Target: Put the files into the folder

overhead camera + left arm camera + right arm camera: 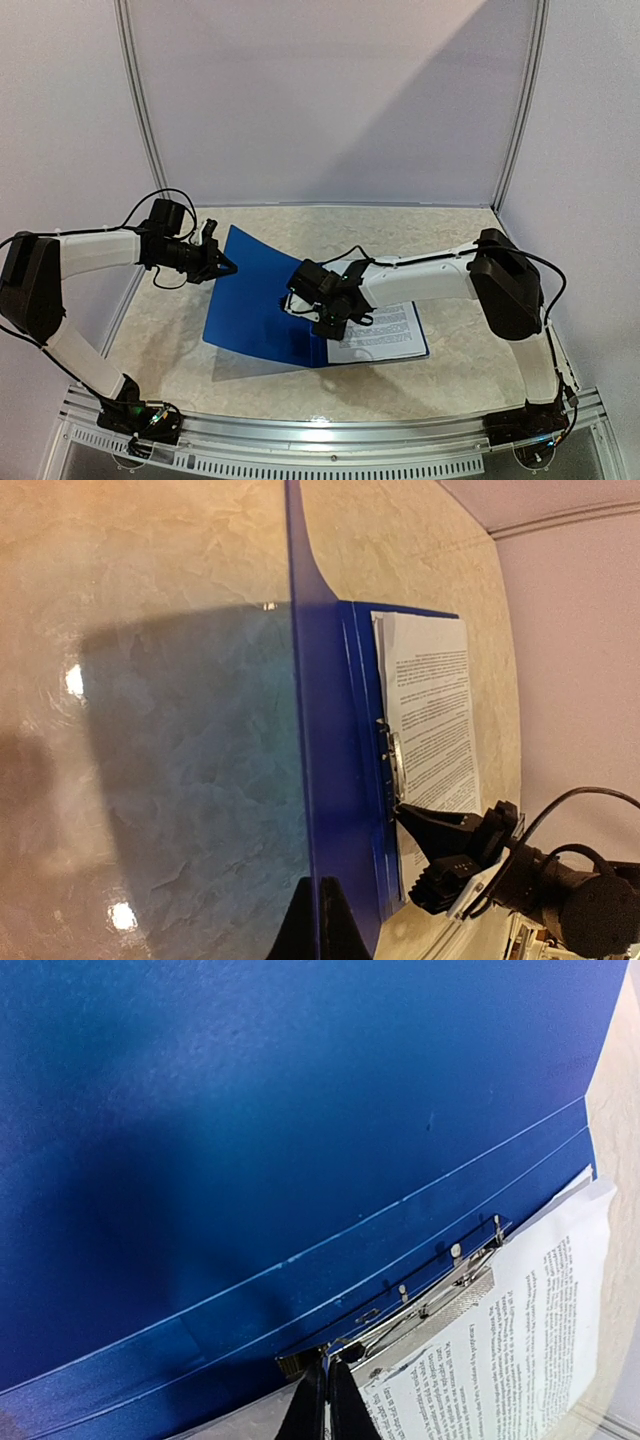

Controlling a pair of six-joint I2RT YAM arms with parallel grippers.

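Top view first: the blue folder (262, 305) is lying open on the table (330, 225). The left gripper (222, 264) is clamped onto the left edge of the cover (250, 265) and holds it up at a tilt. The files (390, 330) are inside, flat on the back panel, just right of the right gripper (330, 318), which sits down at the spine.

Left wrist cam: you see the cover edge-on, running straight down into the left gripper's pinched fingers (335, 925), so that's a firm grab on the folder. Off to the right of that gripper is the spine with the metal clip (392, 765). The printed sheets (435, 700) lie just past it, their left edge touching the clip. The right gripper's black fingertip (425, 820) pokes in right at the near end of the clip.

Right wrist cam: the right gripper (326, 1400) is squeezed shut, tips together, touching the near end of the metal clip (430, 1295). I can't tell if anything is actually pinched between them. The raised blue cover (250, 1110) fills everything above the gripper. The files (510, 1360) sit to its right, tucked under the clip bar. They're dense lines of small black print, too small to read.
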